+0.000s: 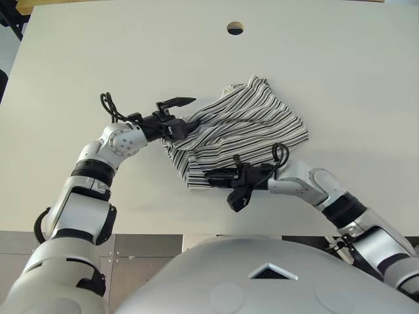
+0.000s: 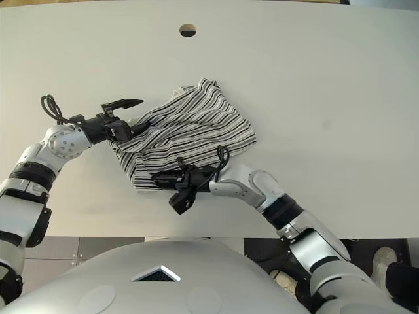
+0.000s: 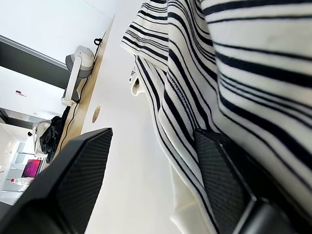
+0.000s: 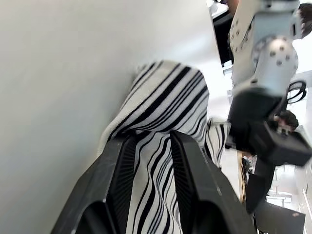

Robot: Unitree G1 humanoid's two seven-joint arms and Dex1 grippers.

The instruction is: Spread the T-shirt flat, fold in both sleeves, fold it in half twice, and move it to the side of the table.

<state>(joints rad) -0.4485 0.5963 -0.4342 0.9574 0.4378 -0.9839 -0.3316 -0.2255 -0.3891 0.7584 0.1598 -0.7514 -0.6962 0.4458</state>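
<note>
A black-and-white striped T-shirt (image 1: 245,127) lies bunched in the middle of the white table (image 1: 347,78). My left gripper (image 1: 185,112) is at the shirt's left edge and stands open. One finger is raised clear of the cloth, and the other lies against a fold (image 3: 229,122). At the shirt's near edge, my right gripper (image 1: 213,175) is partly open, and in the right wrist view striped cloth (image 4: 161,107) runs between its fingers (image 4: 122,165). That view also shows my left gripper (image 4: 265,141) beyond the shirt.
A round cable hole (image 1: 235,28) sits near the table's far edge. Bare tabletop lies on both sides of the shirt and behind it. The table's near edge (image 1: 163,233) runs just below my forearms.
</note>
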